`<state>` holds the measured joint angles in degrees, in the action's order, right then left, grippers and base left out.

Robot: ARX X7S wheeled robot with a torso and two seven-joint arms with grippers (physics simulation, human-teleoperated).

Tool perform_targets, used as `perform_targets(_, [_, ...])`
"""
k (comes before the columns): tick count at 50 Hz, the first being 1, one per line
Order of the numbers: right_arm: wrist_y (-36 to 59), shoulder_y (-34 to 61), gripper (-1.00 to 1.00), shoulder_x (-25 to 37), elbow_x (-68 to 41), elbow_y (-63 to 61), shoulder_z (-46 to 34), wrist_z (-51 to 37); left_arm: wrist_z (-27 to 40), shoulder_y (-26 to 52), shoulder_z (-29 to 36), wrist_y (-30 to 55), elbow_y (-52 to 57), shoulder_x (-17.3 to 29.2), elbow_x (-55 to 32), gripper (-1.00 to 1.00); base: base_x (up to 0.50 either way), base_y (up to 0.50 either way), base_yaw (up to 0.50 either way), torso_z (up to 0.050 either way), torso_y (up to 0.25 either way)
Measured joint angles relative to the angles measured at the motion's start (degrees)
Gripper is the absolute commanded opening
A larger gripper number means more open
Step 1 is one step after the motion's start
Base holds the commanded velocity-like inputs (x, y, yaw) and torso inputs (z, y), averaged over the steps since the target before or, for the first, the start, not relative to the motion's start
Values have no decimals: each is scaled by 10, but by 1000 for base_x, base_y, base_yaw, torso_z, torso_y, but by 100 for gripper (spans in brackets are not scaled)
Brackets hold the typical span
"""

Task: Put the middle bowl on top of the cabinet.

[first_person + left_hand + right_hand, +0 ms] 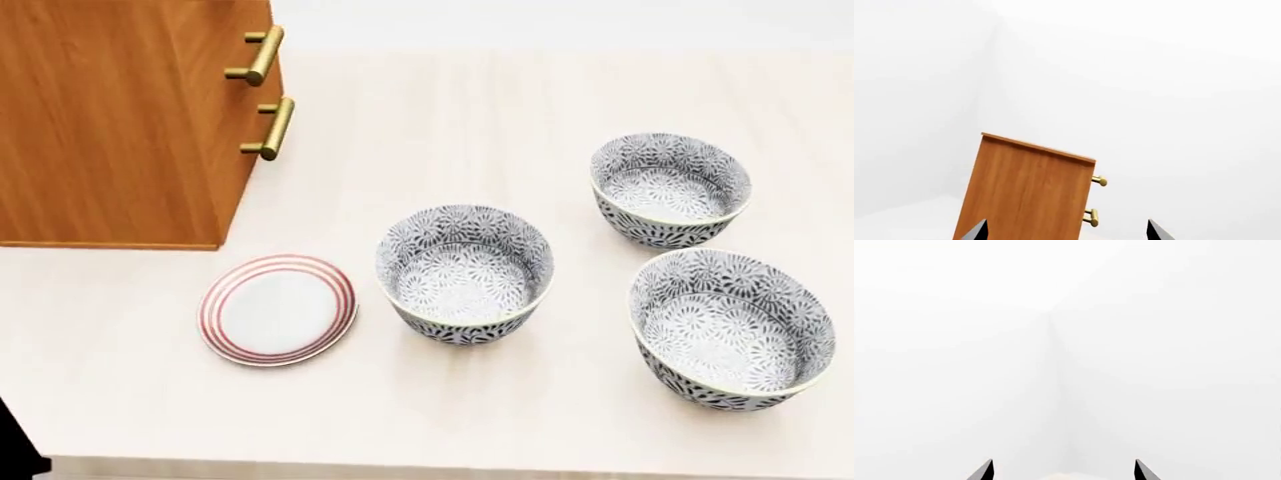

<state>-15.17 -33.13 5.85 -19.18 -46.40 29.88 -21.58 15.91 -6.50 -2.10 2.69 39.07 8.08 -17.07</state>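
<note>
Three alike grey-floral bowls stand in a triangle on the pale wooden table (400, 120). One is near the centre (465, 272), one at the near right (731, 328). Counted left to right, the middle bowl (670, 188) is the far one. All three are upright and empty. The orange-brown cabinet (114, 120) stands at the far left, and it also shows from the side as the cabinet (1024, 190). My left gripper (1067, 232) is open, well back from it and holding nothing. My right gripper (1063, 471) is open too and faces bare white walls. Only a black bit of my left arm appears in the head view, at its bottom left corner.
A flat red-ringed white plate (278, 308) lies between the cabinet's front corner and the centre bowl. Brass bar handles (263, 55) stick out of the cabinet's drawer side towards the bowls. The table's near edge runs along the bottom of the head view.
</note>
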Motion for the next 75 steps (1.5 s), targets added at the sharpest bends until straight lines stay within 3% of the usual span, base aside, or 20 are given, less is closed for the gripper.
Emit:
perform_targets(10, [2, -1, 100, 5, -1, 0, 0, -10, 8, 2, -1, 1, 0, 6, -12, 100, 5, 0, 0, 0, 0])
perform_targets(50, [2, -18, 100, 21, -14, -3, 6, -31, 32, 0, 8, -3, 5, 24, -24, 100, 367, 0, 0, 0, 0])
perform_targets(75, [-8, -21, 100, 21, -3, -3, 4, -40, 49, -5, 17, 12, 11, 35, -40, 100, 162, 0, 0, 0, 1])
